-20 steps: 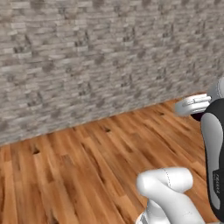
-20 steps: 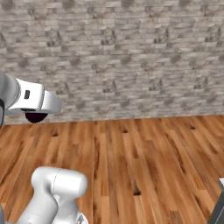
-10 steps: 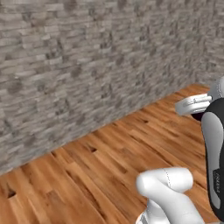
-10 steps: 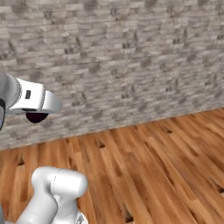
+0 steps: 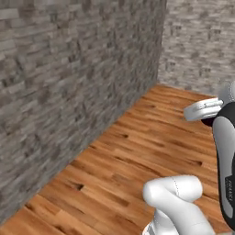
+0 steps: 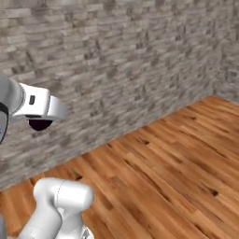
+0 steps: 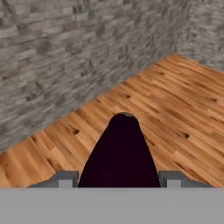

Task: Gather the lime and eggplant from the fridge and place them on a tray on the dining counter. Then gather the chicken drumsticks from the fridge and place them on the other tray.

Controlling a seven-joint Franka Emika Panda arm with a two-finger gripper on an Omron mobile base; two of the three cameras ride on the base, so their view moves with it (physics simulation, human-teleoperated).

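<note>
Gripping the eggplant (image 7: 119, 153) between both fingertips, the gripper (image 7: 119, 177) carries it clear of the wooden floor (image 7: 175, 100). In the hand view, the dark purple body extends from 6 o'clock toward centre, its tip pointing at 12 o'clock. A grey stone wall (image 7: 65, 52) spans 9 to 1 o'clock. In the right base view, the eggplant (image 6: 40, 124) hangs at 9 o'clock.
</note>
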